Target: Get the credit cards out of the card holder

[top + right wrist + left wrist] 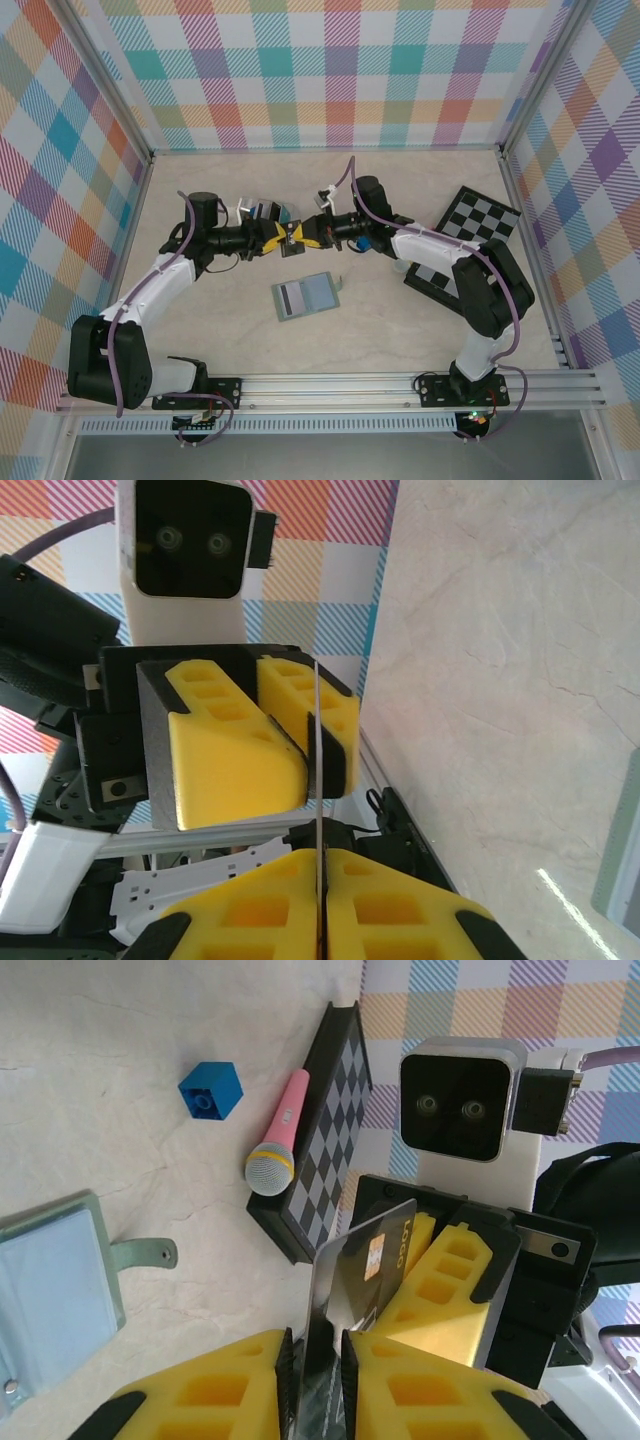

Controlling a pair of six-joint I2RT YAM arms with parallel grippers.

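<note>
The two grippers meet above the middle of the table [385, 340], tips facing each other, with one credit card [365, 1260] spanning the gap between them. The card is dark, with a gold chip and the word "LOGO" printed on it, and it stands on edge.

The right gripper [322, 865] is pressed together on the card. In the right wrist view its yellow fingers [400, 910] close flat against both faces with no gap visible, so it is pinching the card's far end.

The left gripper [315, 1348] has its black pads on either side of the card's other end. Its jaws are slightly parted, and the right wrist view shows a thin gap between one pad and the card. They bracket the card rather than clamp it.

The card holder [306, 296] lies open and flat on the table, between the grippers and the near edge, about midway between the left and right edges. Its pale blue inner panel faces up and a small strap tab [143, 1253] sticks out to one side. Neither gripper touches it.

A black-and-white chessboard [478, 222] lies by the right edge. A pink toy microphone [278, 1138] lies along its side, and a blue building block [211, 1090] sits near the microphone.
</note>
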